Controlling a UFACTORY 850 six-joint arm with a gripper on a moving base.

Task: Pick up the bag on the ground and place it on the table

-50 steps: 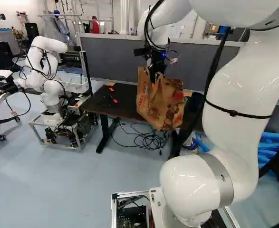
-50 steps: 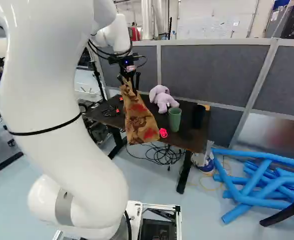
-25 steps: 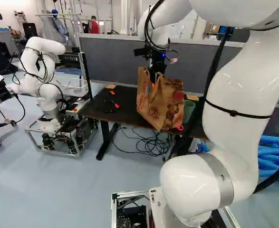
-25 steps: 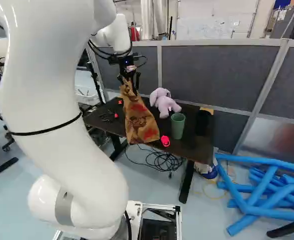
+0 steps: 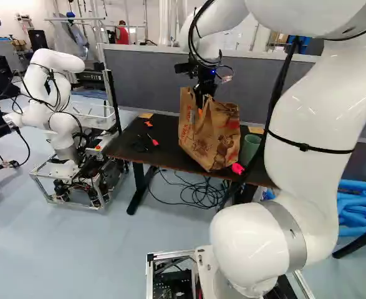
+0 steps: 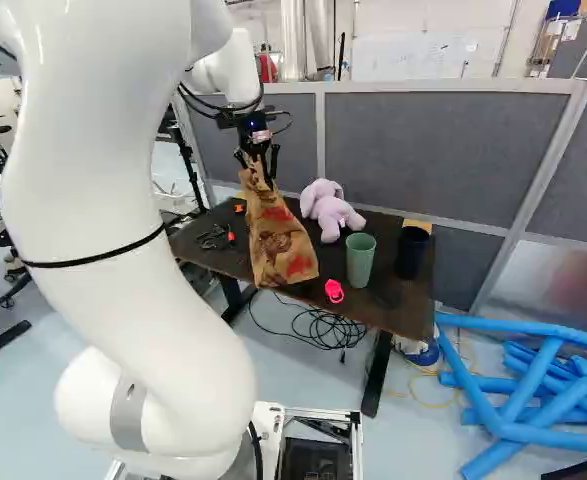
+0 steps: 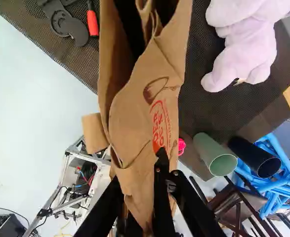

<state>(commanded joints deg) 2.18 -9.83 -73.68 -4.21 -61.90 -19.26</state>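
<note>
Table (image 6: pixel 398 310): dark top, finely meshed in the wrist view, dark legs. Lilac stuffed toy (image 6: pixel 330 210) toward the far side. Green cup (image 6: pixel 360 258) upright, nearer the front than the toy; black cup (image 6: pixel 411 250) upright, near it, toward the right end in the right base view. Bright pink object (image 6: pixel 334 291) close to the front edge, kind unclear. Other end: black tool (image 7: pixel 65 22), red-handled piece (image 7: pixel 92 22) just beside it, small orange bit (image 6: pixel 240 209) near. Tan pieces (image 5: pixel 146 115) (image 6: pixel 418 226) along the far edge.Table (image 6: pixel 398 310): dark top, finely meshed in the wrist view; dark legs. Lilac stuffed toy (image 6: pixel 330 210) toward the far side. Green cup (image 6: pixel 360 258) upright, nearer the front than the toy. Black cup (image 6: pixel 411 250) upright, near the green one, toward the table's right end in the right base view. Bright pink object (image 6: pixel 334 291) close to the front edge, kind unclear. Other end: black tool (image 7: pixel 65 22), red-handled piece (image 7: pixel 92 22) just beside it, small orange bit (image 6: pixel 240 209) near. Flat tan piece (image 5: pixel 146 115) by the far edge.
</note>
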